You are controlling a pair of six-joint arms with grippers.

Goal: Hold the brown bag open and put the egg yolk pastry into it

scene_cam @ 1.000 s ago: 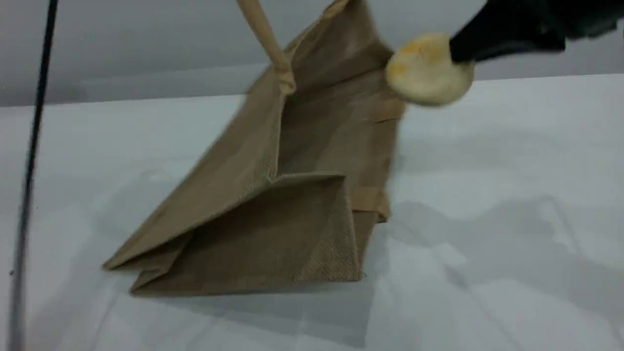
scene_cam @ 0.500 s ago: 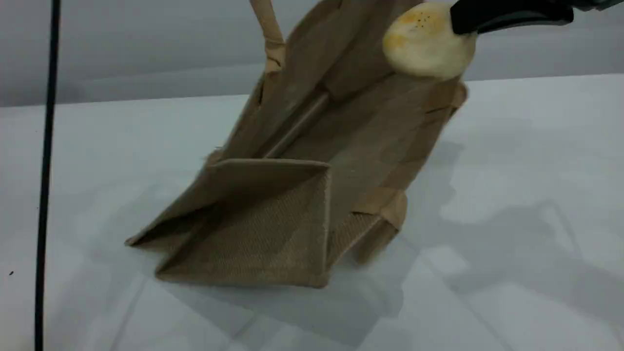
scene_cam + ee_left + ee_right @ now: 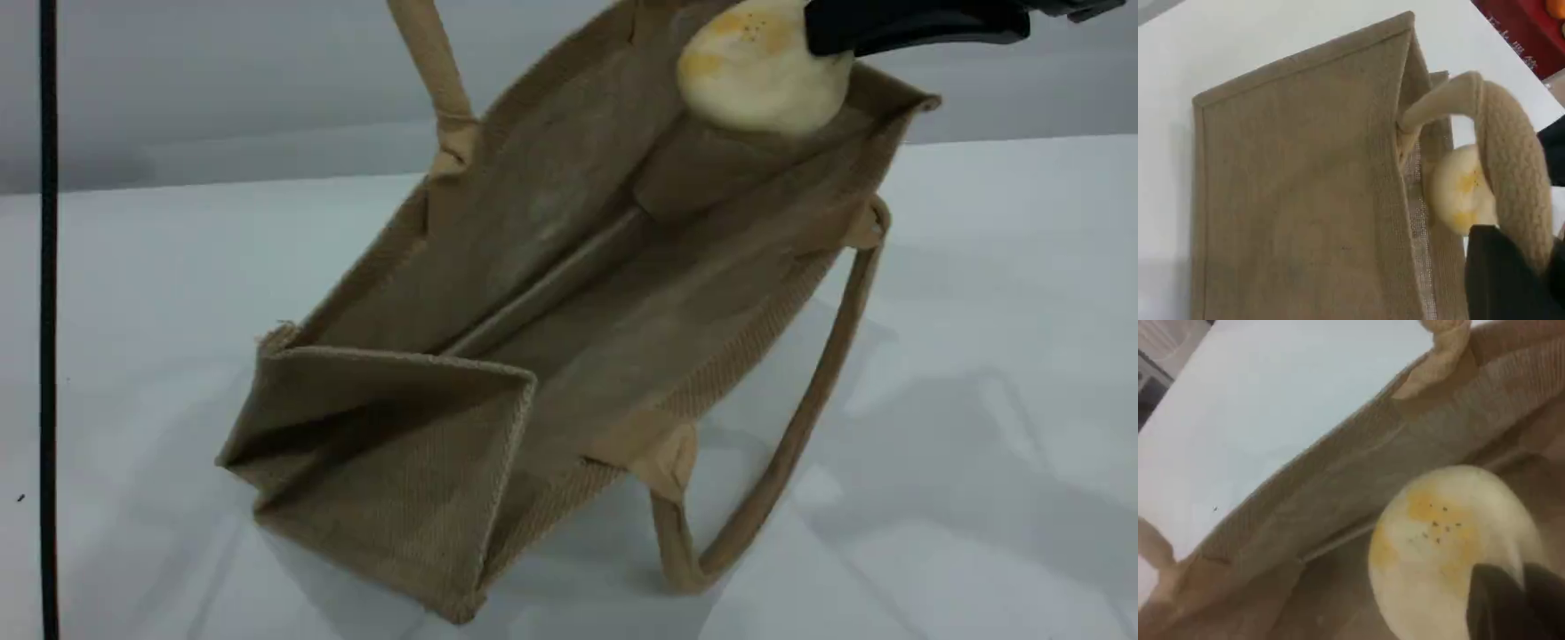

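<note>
The brown bag (image 3: pixel 569 293) leans tilted on the white table with its mouth gaping toward the upper right. One beige handle (image 3: pixel 436 80) runs up out of the scene view. In the left wrist view that handle (image 3: pixel 1511 153) loops over my left gripper (image 3: pixel 1511 267), which is shut on it. The other handle (image 3: pixel 782 444) hangs loose at the bag's right side. My right gripper (image 3: pixel 827 36) is shut on the egg yolk pastry (image 3: pixel 756 76), holding it at the bag's mouth just above the rim. The pastry (image 3: pixel 1445 547) sits at the lower right of the right wrist view, with the fingertips (image 3: pixel 1511 607) on its edge.
A thin black cable (image 3: pixel 44 311) hangs down the scene's left side. The white table (image 3: pixel 978 356) spreads around the bag. A red object (image 3: pixel 1525 27) lies past the table's edge in the left wrist view.
The bag has been pulled up and spread wider, its mouth swinging right under the pastry. Its second handle has dropped free. The pastry has shifted slightly left and up.
</note>
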